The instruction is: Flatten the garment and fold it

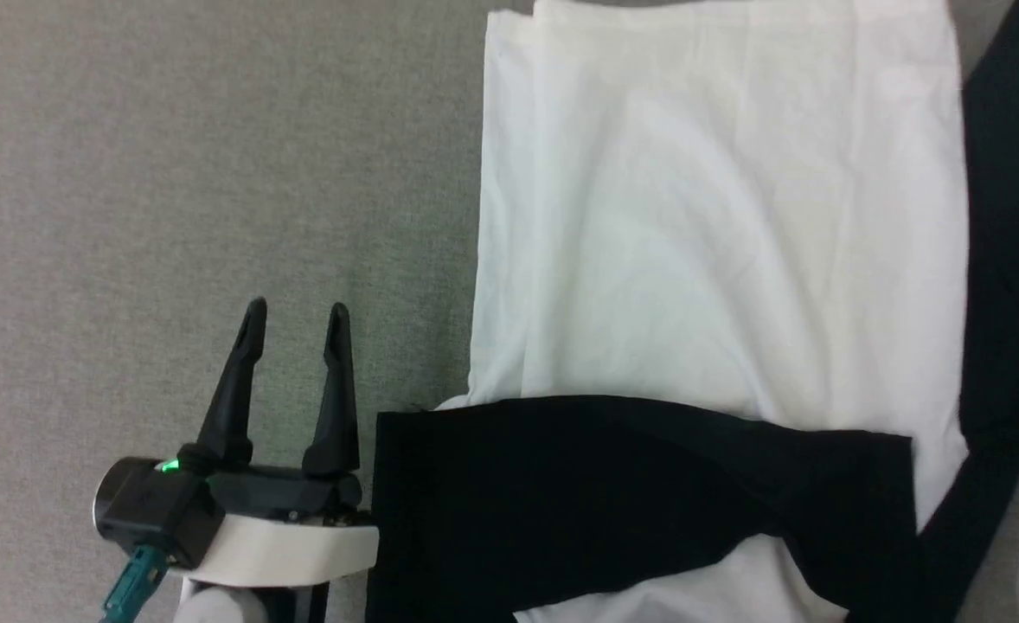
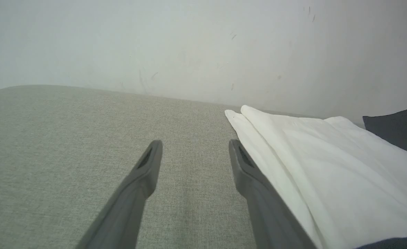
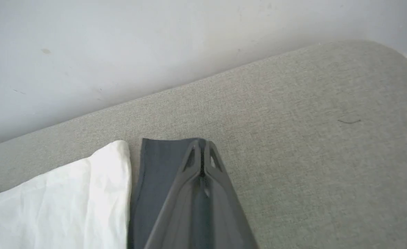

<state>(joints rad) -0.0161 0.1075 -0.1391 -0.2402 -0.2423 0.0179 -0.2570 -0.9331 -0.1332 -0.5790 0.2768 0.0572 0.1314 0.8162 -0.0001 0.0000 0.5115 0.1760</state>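
On the grey padded surface (image 1: 172, 173) the garment (image 1: 717, 216) spreads from 12 to 5 o'clock in head view, black sleeve (image 1: 631, 484) folded across at 6. Likely light, limp, creases easily; best pinched at a hem or corner. The left gripper (image 1: 297, 310) sits at 7 o'clock, fingers apart, empty, just beside the sleeve's edge. The right gripper (image 3: 201, 148) has fingers pressed together over black cloth; whether it pinches any is unclear. Garment's top, bottom and right side run out of frame.

grey woven fabric surface (image 1: 172, 173), plain pale wall (image 2: 189, 45) behind, soft even light
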